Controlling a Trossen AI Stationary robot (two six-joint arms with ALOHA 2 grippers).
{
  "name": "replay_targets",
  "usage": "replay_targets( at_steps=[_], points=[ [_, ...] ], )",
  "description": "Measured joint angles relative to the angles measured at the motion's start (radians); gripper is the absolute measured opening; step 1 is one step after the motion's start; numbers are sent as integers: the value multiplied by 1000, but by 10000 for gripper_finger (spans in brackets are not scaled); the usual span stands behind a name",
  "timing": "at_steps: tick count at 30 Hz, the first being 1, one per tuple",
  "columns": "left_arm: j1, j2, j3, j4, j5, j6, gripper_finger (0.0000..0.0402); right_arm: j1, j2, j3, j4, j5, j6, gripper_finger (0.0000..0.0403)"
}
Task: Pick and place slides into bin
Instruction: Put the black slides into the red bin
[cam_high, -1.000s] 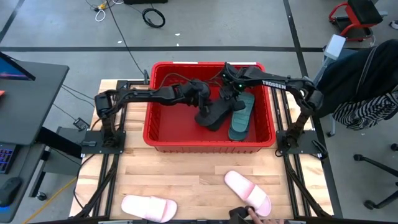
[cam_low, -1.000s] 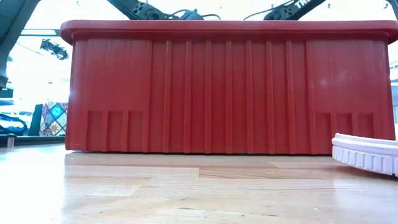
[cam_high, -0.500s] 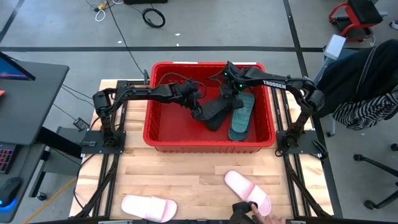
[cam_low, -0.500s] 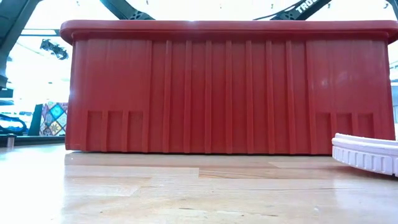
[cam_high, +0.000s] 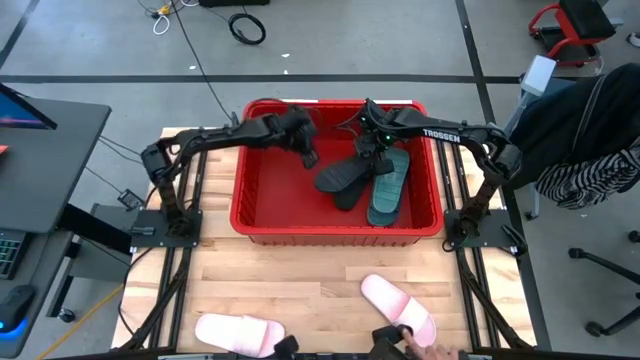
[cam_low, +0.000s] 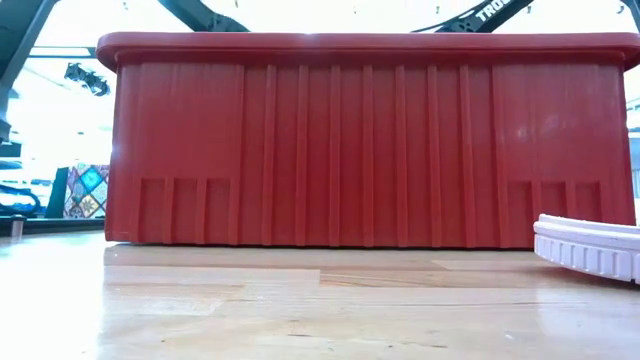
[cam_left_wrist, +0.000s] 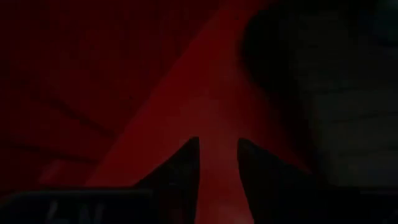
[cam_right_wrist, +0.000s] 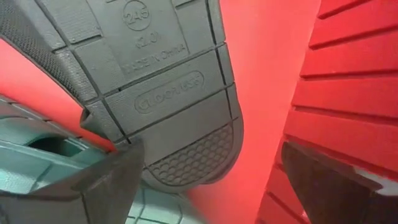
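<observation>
Roughly half the job looks done, judging by what lies where. Inside the bin (cam_high: 258, 222), toward its 3 o'clock side, rest 2 black slides (cam_high: 346, 178) overlapping each other, and just beside them at 3 o'clock a teal slide (cam_high: 389, 190); whether a second teal one hides beneath cannot be told. On the table (cam_high: 320, 285), at the bin's 6 o'clock, 2 pale pink slides are left: one (cam_high: 238, 333) toward 7 o'clock, the other (cam_high: 398, 309) toward 5 o'clock, with a person's fingers (cam_high: 425, 350) touching the table edge next to it.

The left gripper (cam_high: 305, 152) hangs over the bin's 11 o'clock corner, its fingers (cam_left_wrist: 183, 163) set narrow with only red plastic visible between them, so it holds nothing. The right gripper (cam_high: 372, 142) sits low in the bin at about 1 o'clock, spread wide; its wrist view shows a ribbed black sole (cam_right_wrist: 163, 93) in the gap between the fingers (cam_right_wrist: 99, 186), loose, with teal foam (cam_right_wrist: 43, 155) beside it and the bin's slotted wall (cam_right_wrist: 354, 81) close by.

Both pale slides are yet to be fetched, and both arms would have to reach toward 6 o'clock for them.
</observation>
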Motion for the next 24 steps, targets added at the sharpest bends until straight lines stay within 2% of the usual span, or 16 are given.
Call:
replay_targets(
  at_steps=[4, 8, 18, 24],
  points=[
    [20, 60, -13, -6, 12, -23, 112, 1, 0, 0, 2, -1, -39, 385],
    [-8, 74, -12, 13, 98, -17, 107, 0, 0, 0, 23, -3, -42, 385],
    [-215, 76, -12, 29, 135, -5, 95, 0, 2, -1, 91, 0, -43, 385],
    [-261, 76, -12, 120, 136, -107, 94, 0, 0, -1, 86, 8, -41, 385]
  ],
)
